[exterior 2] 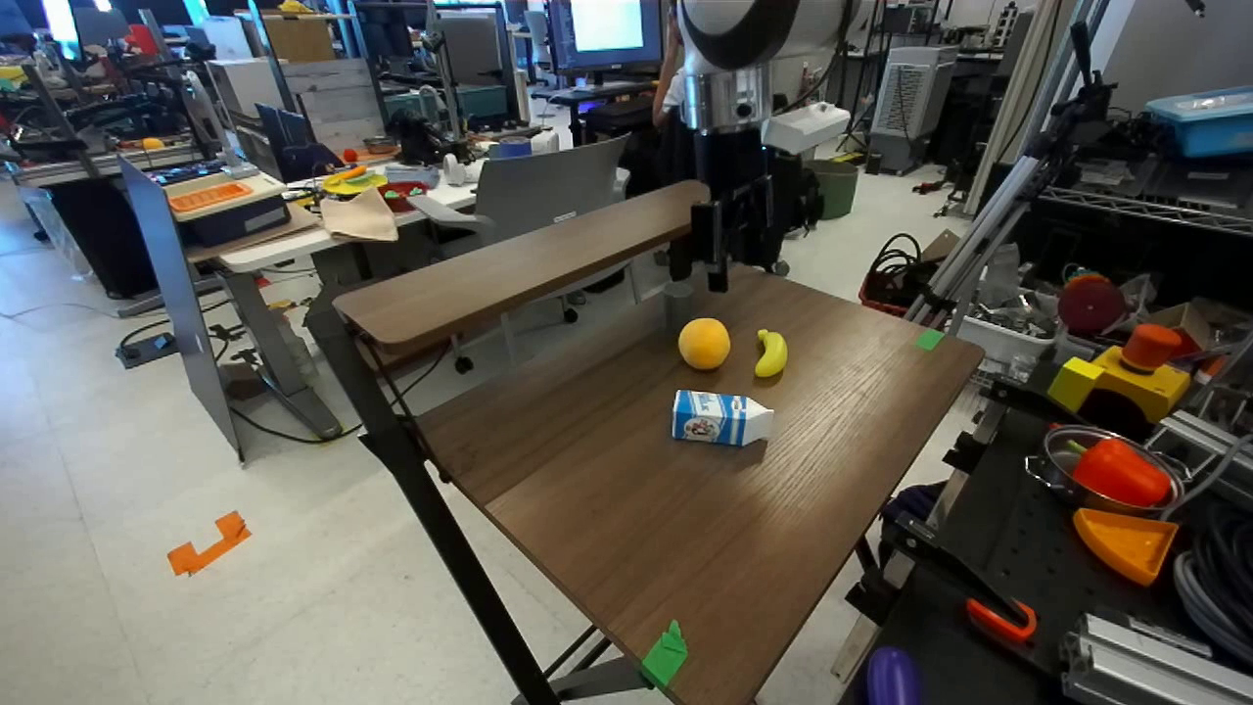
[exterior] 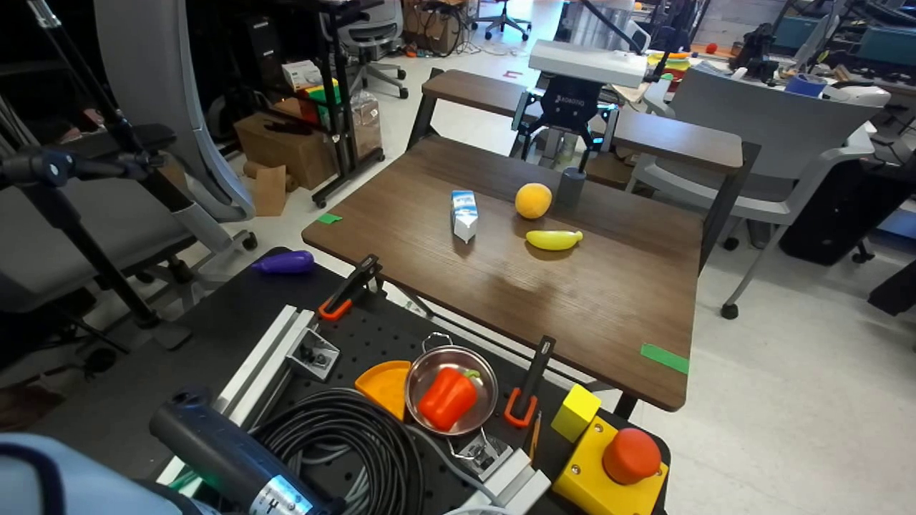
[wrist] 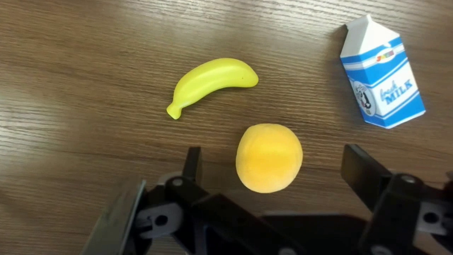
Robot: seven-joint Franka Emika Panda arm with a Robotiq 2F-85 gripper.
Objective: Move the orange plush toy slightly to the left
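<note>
My end effector [exterior: 555, 157] is spread wide and hangs above the brown surface [exterior: 608, 300], fingers [wrist: 364, 177] pointing down. In the wrist view the orange plush toy [wrist: 269, 158] lies on the surface, framed in my gap — one finger at 9 o'clock of it, one at 3, wood showing on both sides. Yellow banana [wrist: 214, 79] near it at 11 o'clock, blue-and-white milk carton [wrist: 385, 78] farther off at 2, lying on its side. In an exterior view the orange plush toy [exterior: 533, 200] has a dark grey cylinder [exterior: 570, 187] standing just beside it at 2 o'clock, banana near at 5, carton at 9. One fingertip overlaps the cylinder's top there — can't tell if they touch. Green tape [exterior: 664, 357] by the surface's edges, about 5 and 9 o'clock from the toy. Toward 7 o'clock, beside the surface, a black board [exterior: 401, 322] carries a metal pan [exterior: 486, 390] with a red pepper [exterior: 447, 399] inside, an orange tray [exterior: 386, 383] next to it; between 5 and 6, a yellow box [exterior: 594, 458] with a red button [exterior: 631, 456]. In an exterior view, from the orange plush toy [exterior 2: 704, 344]: cylinder [exterior 2: 678, 305] at 11 o'clock, banana at 3, carton at 6, my fingers at 12
</note>
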